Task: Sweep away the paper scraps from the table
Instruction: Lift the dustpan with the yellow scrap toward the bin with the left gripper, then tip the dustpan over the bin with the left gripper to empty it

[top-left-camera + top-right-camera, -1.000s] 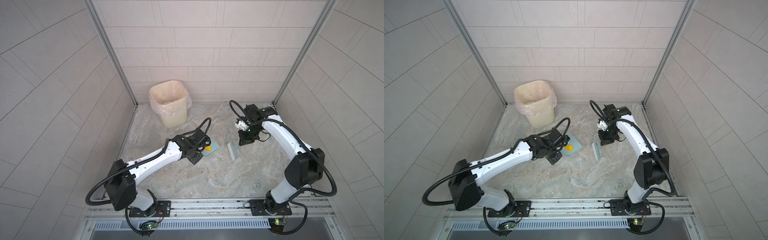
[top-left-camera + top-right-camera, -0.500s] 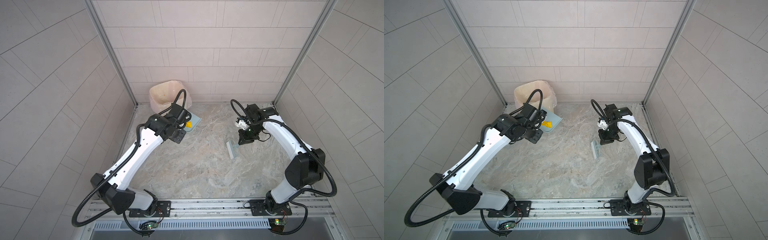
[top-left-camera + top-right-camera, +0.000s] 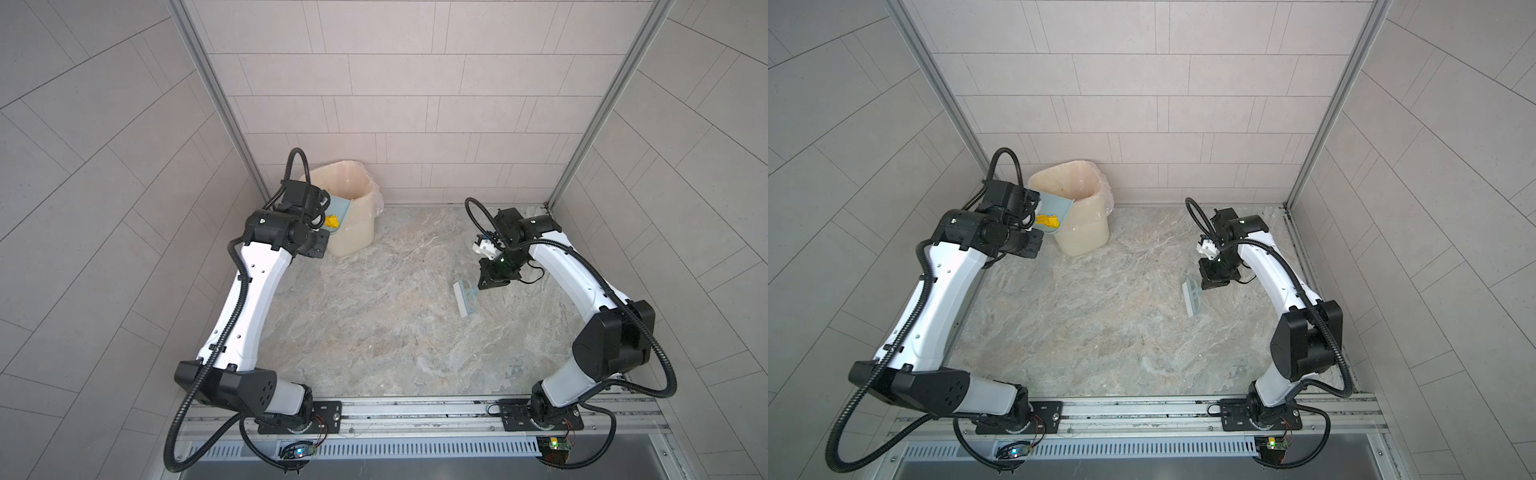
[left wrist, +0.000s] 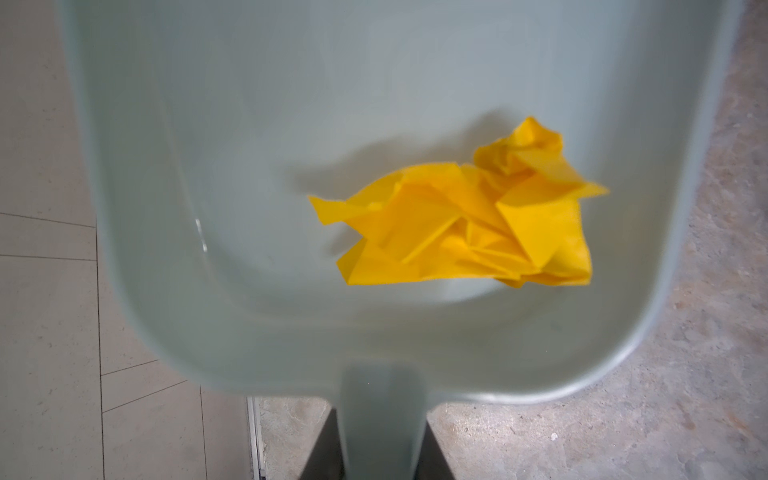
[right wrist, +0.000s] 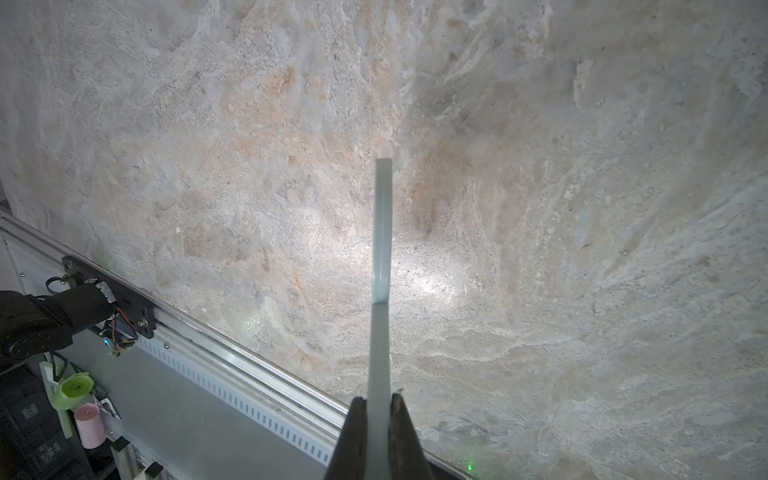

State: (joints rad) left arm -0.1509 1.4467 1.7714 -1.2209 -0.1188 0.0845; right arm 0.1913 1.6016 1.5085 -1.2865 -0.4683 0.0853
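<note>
step: emptying. The left gripper (image 4: 382, 415) clamps the dustpan (image 4: 291, 124) handle at the bin (image 3: 353, 232) rim, yellow paper scrap (image 4: 469, 220) aboard.
right gripper (image 5: 379, 399): pinched tight on the brush (image 3: 465, 297) handle.
next: likely tip the dustpan into the bin.

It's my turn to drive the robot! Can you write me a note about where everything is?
Left gripper: shut on the pale blue plastic dustpan by its handle, raised at the cream plastic bin rim.
Right gripper: shut on the pale blue white-bristled hand brush, over the marbled stone table.
Crumpled yellow paper scrap: lying in the dustpan.
Done: scrap collected; no others show on the table.
Left: tip it into the bin.
</note>
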